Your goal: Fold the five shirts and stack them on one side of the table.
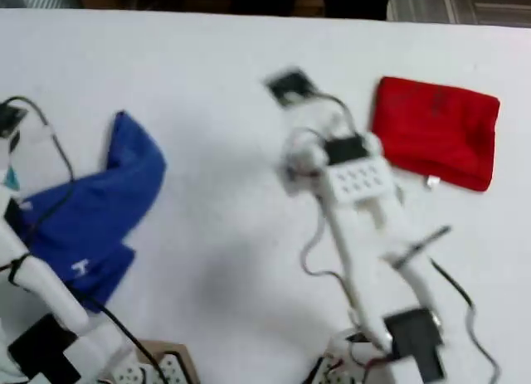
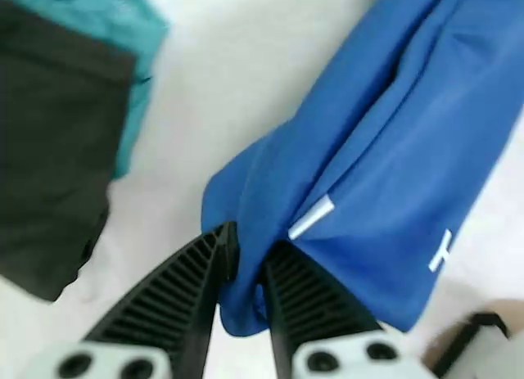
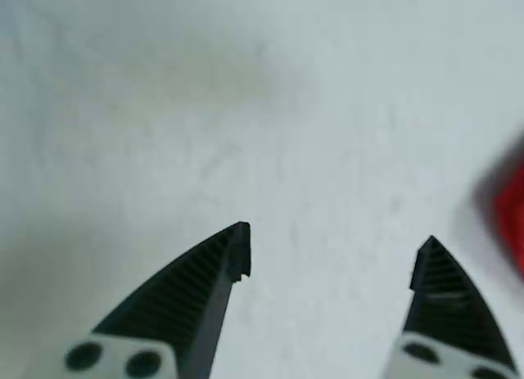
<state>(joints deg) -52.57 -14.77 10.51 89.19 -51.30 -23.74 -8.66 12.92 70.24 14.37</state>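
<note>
A blue shirt (image 1: 91, 210) lies crumpled at the table's left. My left gripper (image 2: 248, 250) is shut on a bunched fold of the blue shirt (image 2: 385, 158), pinching the cloth between its black fingers (image 2: 184, 289). A folded red shirt (image 1: 436, 128) rests flat at the far right of the table. My right gripper (image 3: 332, 252) hangs open over bare white table, with a sliver of the red shirt (image 3: 512, 207) beside one fingertip. In the high view the right arm (image 1: 357, 193) stands just left of the red shirt.
A teal shirt (image 2: 106, 35) and a black one (image 2: 49, 150) lie stacked close to the left gripper. The white table (image 1: 224, 94) is bare in the middle and at the back. Cables and the arm bases (image 1: 158, 367) crowd the front edge.
</note>
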